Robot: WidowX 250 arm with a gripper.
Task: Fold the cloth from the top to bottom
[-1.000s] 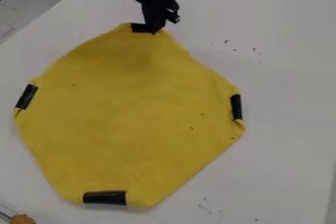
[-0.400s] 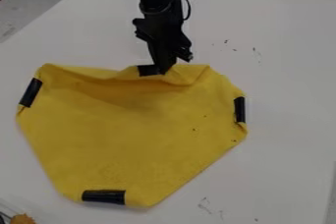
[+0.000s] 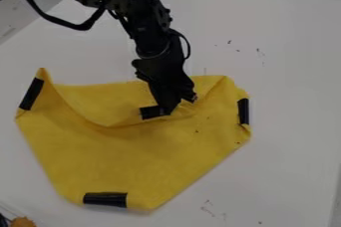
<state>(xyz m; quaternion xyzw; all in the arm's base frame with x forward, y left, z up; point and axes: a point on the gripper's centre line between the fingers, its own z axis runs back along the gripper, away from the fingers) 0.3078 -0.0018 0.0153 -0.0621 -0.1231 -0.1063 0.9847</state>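
My gripper (image 3: pixel 172 110) hangs over the middle of the yellow cloth (image 3: pixel 126 159), shut on the cloth's top edge beside a black tape strip (image 3: pixel 152 112). That edge is drawn down over the middle, with a curved fold sagging to the left of the gripper and creases to its right. At the left, a corner of the cloth stands up in a point above another black strip (image 3: pixel 31 94). Further strips lie at the right side (image 3: pixel 243 111) and along the bottom edge (image 3: pixel 105 199), where the cloth is flat.
The white table (image 3: pixel 286 71) surrounds the cloth, with small dark marks at the right and lower right. An orange-brown object (image 3: pixel 23 222) sits at the lower left corner. A black cable loops from the arm at the upper left.
From the top of the cloth my gripper has moved down the view, pulling the cloth's top edge with it toward the middle. The left side has risen into a point.
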